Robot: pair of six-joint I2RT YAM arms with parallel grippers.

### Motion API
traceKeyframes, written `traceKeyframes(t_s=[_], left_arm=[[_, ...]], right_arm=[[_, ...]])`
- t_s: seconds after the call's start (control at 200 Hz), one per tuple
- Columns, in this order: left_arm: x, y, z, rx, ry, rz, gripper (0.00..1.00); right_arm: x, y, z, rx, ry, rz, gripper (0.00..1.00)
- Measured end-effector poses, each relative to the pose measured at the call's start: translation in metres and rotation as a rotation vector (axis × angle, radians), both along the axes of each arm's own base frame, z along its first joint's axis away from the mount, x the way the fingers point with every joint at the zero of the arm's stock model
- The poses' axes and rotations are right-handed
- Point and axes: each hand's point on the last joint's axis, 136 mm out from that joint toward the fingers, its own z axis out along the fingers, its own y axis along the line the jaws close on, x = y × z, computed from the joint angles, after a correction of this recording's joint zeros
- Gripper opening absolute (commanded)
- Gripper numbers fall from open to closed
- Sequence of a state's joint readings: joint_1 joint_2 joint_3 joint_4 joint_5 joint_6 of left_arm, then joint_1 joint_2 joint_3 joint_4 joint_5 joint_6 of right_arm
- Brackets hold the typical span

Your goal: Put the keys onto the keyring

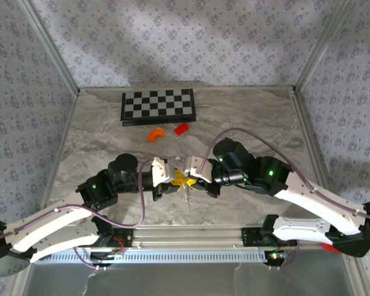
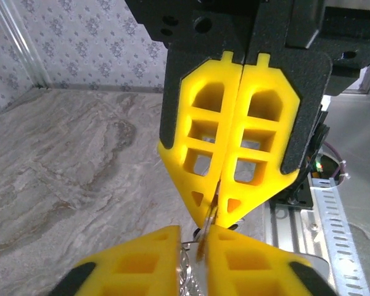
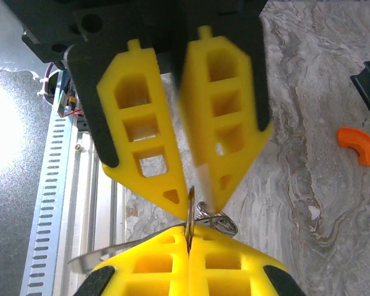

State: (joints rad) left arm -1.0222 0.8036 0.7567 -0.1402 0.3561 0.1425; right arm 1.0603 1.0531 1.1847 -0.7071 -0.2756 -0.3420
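Marbled grey desk (image 1: 98, 142) lies under patterned walls. At its near middle the right pincer (image 3: 188, 239) is clenched, its yellow fingertips (image 3: 149, 264) pinching the thin silvery edge of the keyring (image 3: 216, 220) high above the surface. The left pincer (image 2: 194, 237) meets it tip to tip. Its fingers (image 2: 135, 266) stand a sliver apart with the ring's chain-like strand between them, and I cannot tell whether it grips. Farther back, well apart from both arms, lie a curved orange piece (image 1: 155, 134), a red block (image 1: 182, 129) and a checkerboard (image 1: 158, 106).

Yellow latticed fingers (image 2: 259, 123), seemingly purplish cables (image 1: 235, 129)
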Motion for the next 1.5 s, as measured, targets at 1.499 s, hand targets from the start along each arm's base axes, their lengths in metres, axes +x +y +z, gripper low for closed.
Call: traceKeyframes(t_s=[1.499], left_arm=[[-0.009, 0.003, 0.040, -0.264, 0.005, -0.020, 0.16]], right_arm=[[-0.003, 0.001, 0.036, 0.274, -0.039, 0.002, 0.00]])
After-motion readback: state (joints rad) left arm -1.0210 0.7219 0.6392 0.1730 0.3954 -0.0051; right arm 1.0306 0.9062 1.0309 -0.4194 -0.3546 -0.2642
